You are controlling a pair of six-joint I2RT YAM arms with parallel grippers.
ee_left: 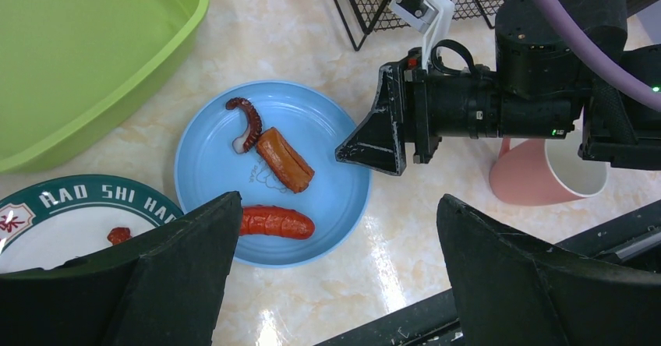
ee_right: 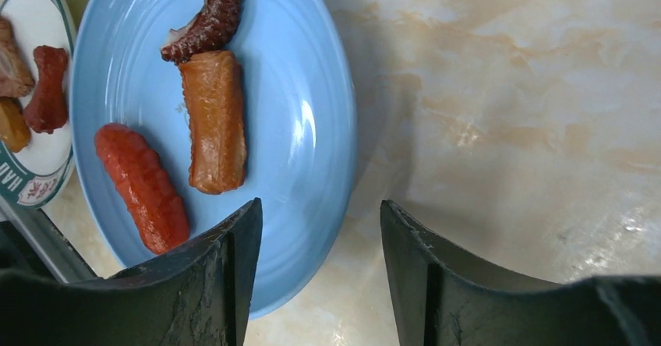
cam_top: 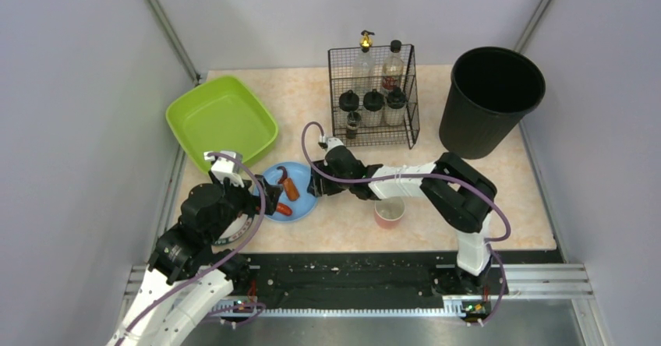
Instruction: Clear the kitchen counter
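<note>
The kitchen counter (cam_top: 351, 233) carries a blue plate (cam_top: 300, 204) with a red sausage (ee_left: 274, 222), a brown food piece (ee_left: 285, 160) and an octopus tentacle (ee_left: 248, 121). My right gripper (cam_top: 313, 184) is open and straddles that plate's right rim (ee_right: 331, 167), one finger (ee_right: 226, 276) over the plate and the other over bare counter (ee_right: 507, 89). My left gripper (cam_top: 265, 198) hangs wide open above the plate's near edge, at its left side, holding nothing. In the left wrist view the gripper (ee_left: 339, 206) looks down on the plate (ee_left: 210, 159).
A white plate with a green lettered rim (ee_left: 78, 198) and food scraps lies left of the blue one. A pink cup (cam_top: 390, 212) stands under the right arm. At the back are a lime-green tub (cam_top: 222, 116), a wire rack of bottles (cam_top: 372, 97) and a black bin (cam_top: 489, 97).
</note>
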